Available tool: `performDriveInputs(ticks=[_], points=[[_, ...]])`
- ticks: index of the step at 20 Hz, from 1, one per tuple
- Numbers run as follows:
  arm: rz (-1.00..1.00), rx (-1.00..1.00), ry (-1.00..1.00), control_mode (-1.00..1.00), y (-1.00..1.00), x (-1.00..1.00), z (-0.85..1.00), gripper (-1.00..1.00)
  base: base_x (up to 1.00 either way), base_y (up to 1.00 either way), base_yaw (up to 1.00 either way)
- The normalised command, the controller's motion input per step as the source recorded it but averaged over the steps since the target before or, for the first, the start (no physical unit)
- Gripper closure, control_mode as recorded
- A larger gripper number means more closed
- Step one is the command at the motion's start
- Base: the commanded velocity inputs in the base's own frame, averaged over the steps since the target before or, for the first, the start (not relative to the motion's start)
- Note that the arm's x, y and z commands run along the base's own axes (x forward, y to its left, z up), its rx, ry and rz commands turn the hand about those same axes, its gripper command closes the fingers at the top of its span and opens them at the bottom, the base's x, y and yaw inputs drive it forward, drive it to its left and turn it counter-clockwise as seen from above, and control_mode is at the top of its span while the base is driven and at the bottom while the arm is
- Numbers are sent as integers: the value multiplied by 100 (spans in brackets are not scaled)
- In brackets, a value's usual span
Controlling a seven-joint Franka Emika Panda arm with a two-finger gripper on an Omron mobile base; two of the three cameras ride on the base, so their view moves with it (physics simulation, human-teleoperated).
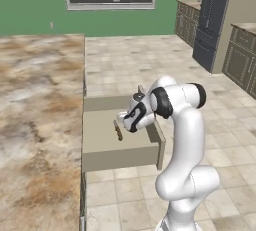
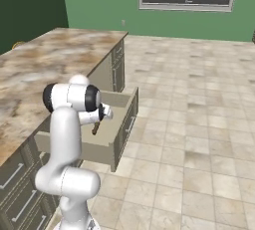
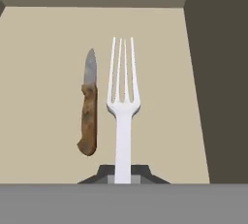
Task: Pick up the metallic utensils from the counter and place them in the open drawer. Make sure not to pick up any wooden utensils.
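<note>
Two utensils met over the open drawer: tool clamped the light, stiff, slippery fork by its handle end, knife lying inside

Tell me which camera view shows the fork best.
The hand view: the fork fills the middle, tines up, handle clamped in the shut gripper, beside the knife over the open drawer. In both base views the arm hides the fork.

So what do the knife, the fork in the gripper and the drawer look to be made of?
Knife: dull grey, mottled blade, likely metal; brown grained handle, probably wood.
Fork: pale silvery-white, smooth and even, likely metal, though the flat look could pass for plastic.
Open drawer: matte beige floor and walls, no grain visible; painted wood or laminate, hard to tell.
</note>
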Motion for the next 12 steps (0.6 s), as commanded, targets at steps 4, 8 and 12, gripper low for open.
performDriveInputs(ticks=[4,8,12], points=[[0,0,0,-100,2,53,-21,-100,0,0,0],[0,0,0,-100,0,49,-28,-100,0,0,0],[0,0,0,-100,0,41,-19,-100,0,0,0]])
